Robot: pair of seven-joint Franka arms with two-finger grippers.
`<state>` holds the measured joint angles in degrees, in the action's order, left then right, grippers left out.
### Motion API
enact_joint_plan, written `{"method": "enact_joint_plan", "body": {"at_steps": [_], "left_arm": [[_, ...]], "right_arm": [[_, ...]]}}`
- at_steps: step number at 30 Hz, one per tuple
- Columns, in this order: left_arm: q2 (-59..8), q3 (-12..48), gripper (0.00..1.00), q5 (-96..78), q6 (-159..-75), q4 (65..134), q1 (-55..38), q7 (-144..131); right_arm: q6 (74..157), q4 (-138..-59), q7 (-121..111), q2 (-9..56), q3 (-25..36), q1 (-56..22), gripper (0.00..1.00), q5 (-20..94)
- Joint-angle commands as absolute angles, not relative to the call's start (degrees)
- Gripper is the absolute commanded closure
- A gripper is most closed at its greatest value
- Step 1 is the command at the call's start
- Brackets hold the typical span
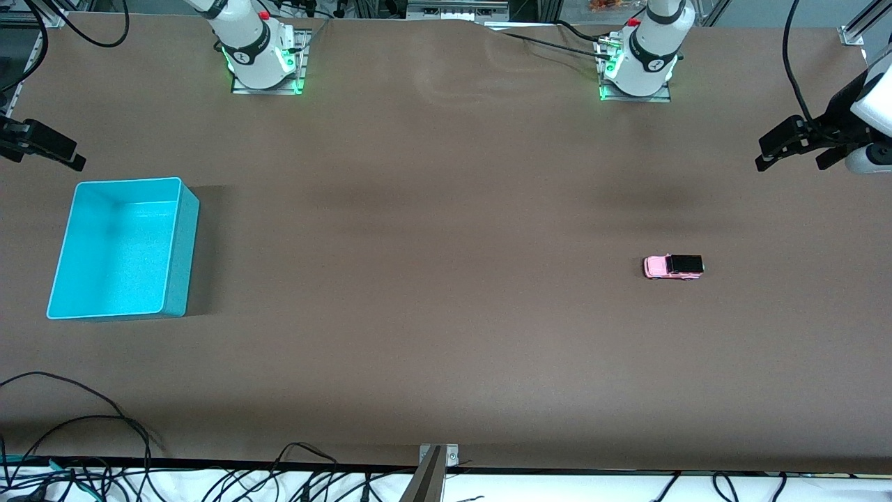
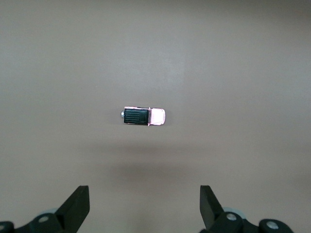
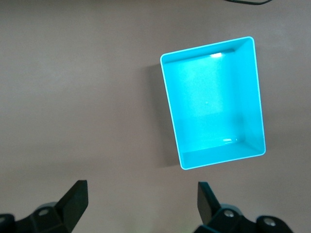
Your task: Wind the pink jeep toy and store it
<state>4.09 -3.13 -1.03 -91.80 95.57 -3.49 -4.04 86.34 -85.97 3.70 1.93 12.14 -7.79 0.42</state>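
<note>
The pink jeep toy [image 1: 673, 266] stands on its wheels on the brown table, toward the left arm's end. It also shows in the left wrist view [image 2: 143, 116], lying apart from the fingers. My left gripper [image 1: 791, 162] is open and empty, up in the air over the table at the left arm's end; its wide gap shows in its own view [image 2: 145, 206]. The turquoise bin [image 1: 129, 183] is empty at the right arm's end and also shows in the right wrist view [image 3: 209, 48]. My right gripper [image 1: 42, 143] hovers open and empty beside the bin [image 3: 143, 201].
The two arm bases [image 1: 265, 63] [image 1: 637, 66] stand along the table edge farthest from the front camera. Black cables [image 1: 83, 446] and a metal bracket [image 1: 435, 467] lie along the edge nearest that camera.
</note>
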Motion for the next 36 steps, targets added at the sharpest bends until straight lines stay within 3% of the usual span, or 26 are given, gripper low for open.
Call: {"method": "enact_joint_plan", "body": {"at_steps": [1,36], "left_arm": [[3.3,-3.4,0.00,-1.4,-90.2,93.4,-3.3,-2.8],[3.2,-3.4,0.00,-1.5,-90.0,93.4,-3.2,-2.6]], "right_arm": [[84.6,-85.3,3.0,0.3,11.8,-7.9,0.00,-0.1],[83.3,-85.3,-3.4,0.4,11.6,-7.9,0.00,0.7]]}}
